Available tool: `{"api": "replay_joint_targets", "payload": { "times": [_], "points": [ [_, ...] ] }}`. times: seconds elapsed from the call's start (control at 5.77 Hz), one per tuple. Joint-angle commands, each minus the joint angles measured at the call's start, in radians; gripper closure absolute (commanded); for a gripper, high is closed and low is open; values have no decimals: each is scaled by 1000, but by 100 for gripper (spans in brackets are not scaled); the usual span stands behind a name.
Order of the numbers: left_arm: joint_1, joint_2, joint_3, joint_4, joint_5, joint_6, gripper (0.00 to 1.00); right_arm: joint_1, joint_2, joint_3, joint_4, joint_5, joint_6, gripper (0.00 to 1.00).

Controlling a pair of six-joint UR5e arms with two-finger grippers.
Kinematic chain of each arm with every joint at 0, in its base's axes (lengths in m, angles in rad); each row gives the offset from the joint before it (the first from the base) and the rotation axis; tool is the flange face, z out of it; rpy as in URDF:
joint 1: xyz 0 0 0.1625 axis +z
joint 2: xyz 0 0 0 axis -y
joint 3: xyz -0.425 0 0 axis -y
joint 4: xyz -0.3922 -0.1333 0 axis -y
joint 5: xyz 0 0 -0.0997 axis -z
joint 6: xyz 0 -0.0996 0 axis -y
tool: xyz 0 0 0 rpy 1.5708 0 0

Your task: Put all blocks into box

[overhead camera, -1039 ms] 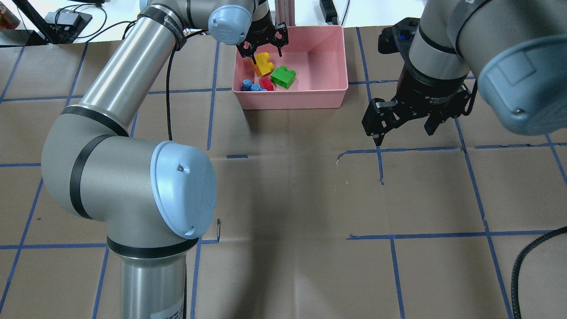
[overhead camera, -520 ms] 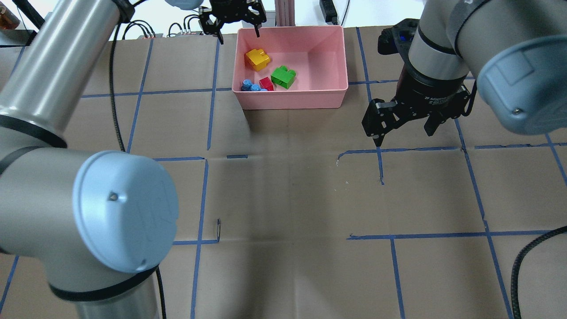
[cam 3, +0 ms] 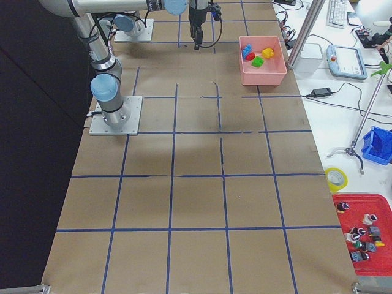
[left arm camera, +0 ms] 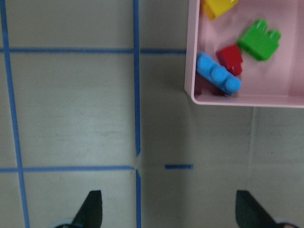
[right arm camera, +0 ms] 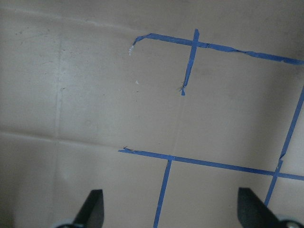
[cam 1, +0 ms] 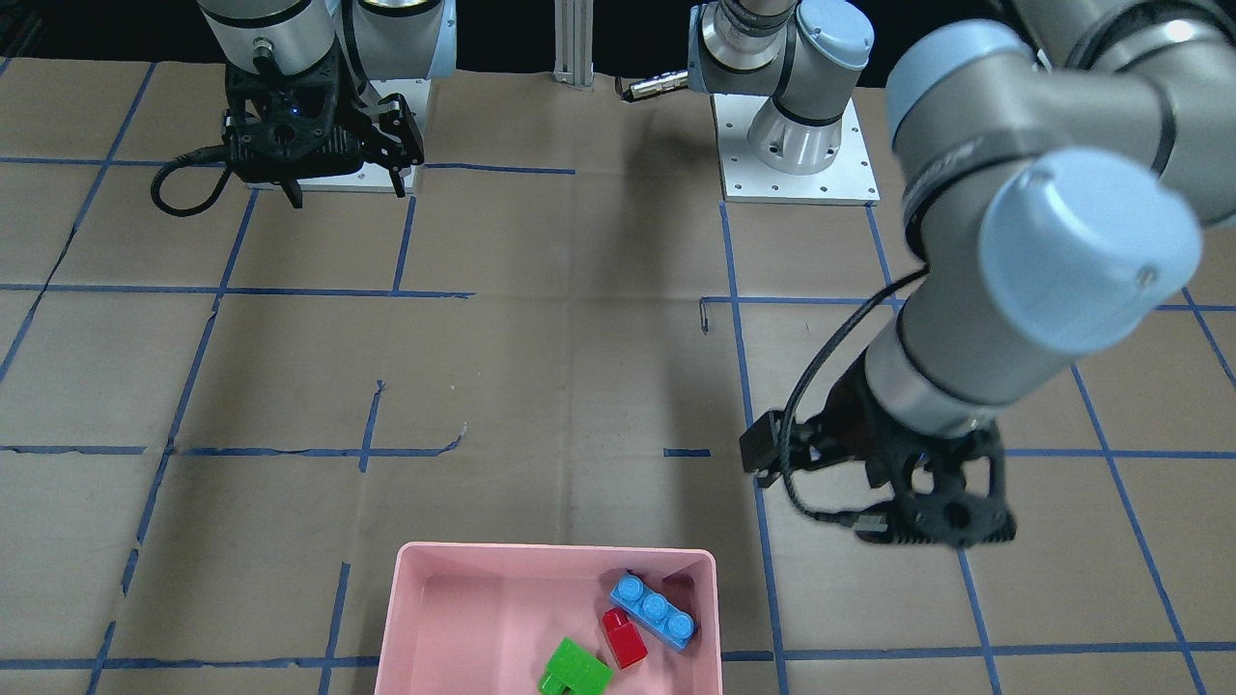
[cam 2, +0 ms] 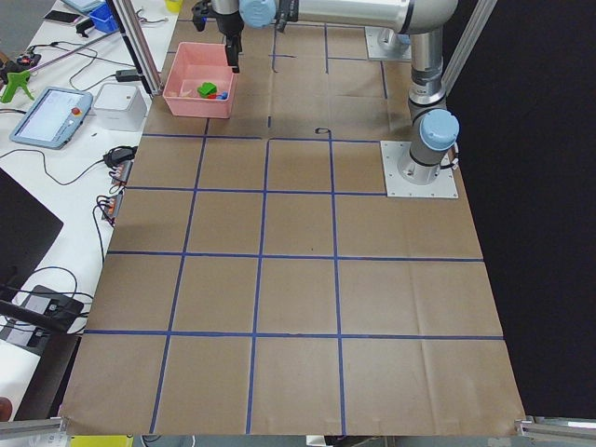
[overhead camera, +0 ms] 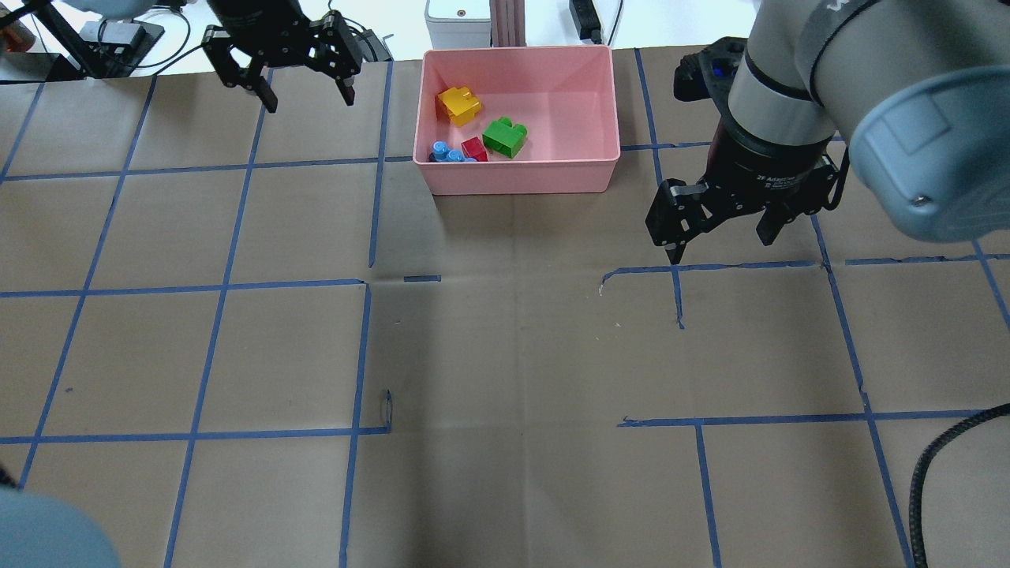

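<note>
Both hands are hanging released and empty, fingers spread: the left hand (overhead camera: 306, 93) near the box (overhead camera: 521, 183), the right hand (overhead camera: 720, 241) over the worktop (overhead camera: 505, 355) on its other side, probably because the job is looking done. The yellow block (overhead camera: 459, 105), green block (overhead camera: 505, 136), red block (overhead camera: 474, 148) and blue block (overhead camera: 448, 153) are all lying inside the box, whose near wall is hiding part of the blue one.

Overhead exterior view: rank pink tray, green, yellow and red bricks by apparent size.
1. Shallow pink plastic tray
2. Green studded plastic brick and yellow studded plastic brick: alike, unranked
3. Small red plastic brick
</note>
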Motion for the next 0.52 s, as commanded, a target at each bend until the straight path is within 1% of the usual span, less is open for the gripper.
{"api": "replay_joint_targets", "payload": {
  "times": [0.0, 0.17, 0.35],
  "points": [
    [16, 184, -230, 90, 6, 90, 1, 1, 1, 0, -4, -2, -4, 0],
    [22, 229, -255, 86, 6, 93, 1, 1, 1, 0, -4, -2, -5, 0],
    [26, 232, -256, 91, 8, 99, 1, 1, 1, 0, -4, -2, -5, 0]
  ]
}}
